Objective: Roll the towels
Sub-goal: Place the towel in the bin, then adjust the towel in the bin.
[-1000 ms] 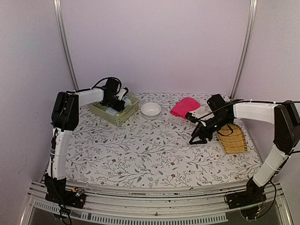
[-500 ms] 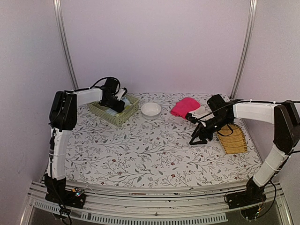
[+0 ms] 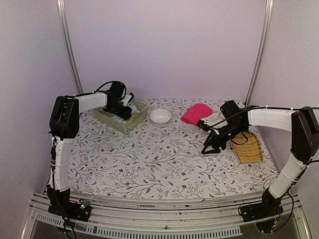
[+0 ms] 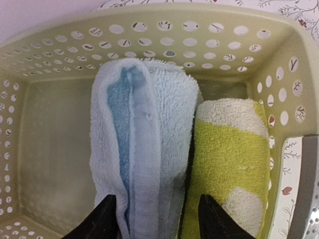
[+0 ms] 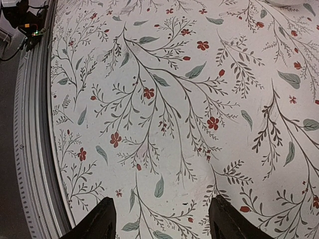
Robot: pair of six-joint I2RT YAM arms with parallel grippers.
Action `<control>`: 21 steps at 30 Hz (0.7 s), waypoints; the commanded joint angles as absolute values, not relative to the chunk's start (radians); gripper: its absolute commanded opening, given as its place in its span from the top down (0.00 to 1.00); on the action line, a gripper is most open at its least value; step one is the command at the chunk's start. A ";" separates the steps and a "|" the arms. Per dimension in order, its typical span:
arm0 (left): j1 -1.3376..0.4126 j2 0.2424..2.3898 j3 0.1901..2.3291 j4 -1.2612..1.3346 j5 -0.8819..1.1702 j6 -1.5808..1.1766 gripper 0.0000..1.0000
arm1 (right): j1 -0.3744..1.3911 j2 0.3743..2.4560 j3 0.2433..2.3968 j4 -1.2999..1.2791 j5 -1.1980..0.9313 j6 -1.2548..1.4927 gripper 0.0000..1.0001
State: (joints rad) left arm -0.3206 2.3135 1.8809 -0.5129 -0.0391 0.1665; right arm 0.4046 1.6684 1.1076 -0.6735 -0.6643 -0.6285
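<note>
Pale lilac walls, metal corner rails, floral-patterned tabletop, even light

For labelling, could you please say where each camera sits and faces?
Top external: above, behind the bases, looking down over the floral table; both arms show.
Left wrist: looks down into the green basket at the blue towel and yellow-green towel; left end effector shows.
Right wrist: looks down at the table; right end effector shows.
Shared: top and left-wrist views show the basket.
</note>
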 commanded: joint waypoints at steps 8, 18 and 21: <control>-0.327 2.250 1.867 -0.529 -0.047 0.165 0.40 | 0.401 1.670 1.124 -0.694 -0.672 -0.646 0.33; -0.328 2.191 1.867 -0.508 -0.017 0.165 0.35 | 0.401 1.672 1.125 -0.700 -0.673 -0.649 0.33; -0.326 2.188 1.876 -0.501 -0.014 0.154 0.35 | 0.401 1.669 1.126 -0.700 -0.674 -0.650 0.33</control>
State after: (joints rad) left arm -0.3206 2.2162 1.8671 -0.5106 -0.0330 0.1669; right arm 0.4046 1.6684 1.1076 -0.6891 -0.6643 -0.6403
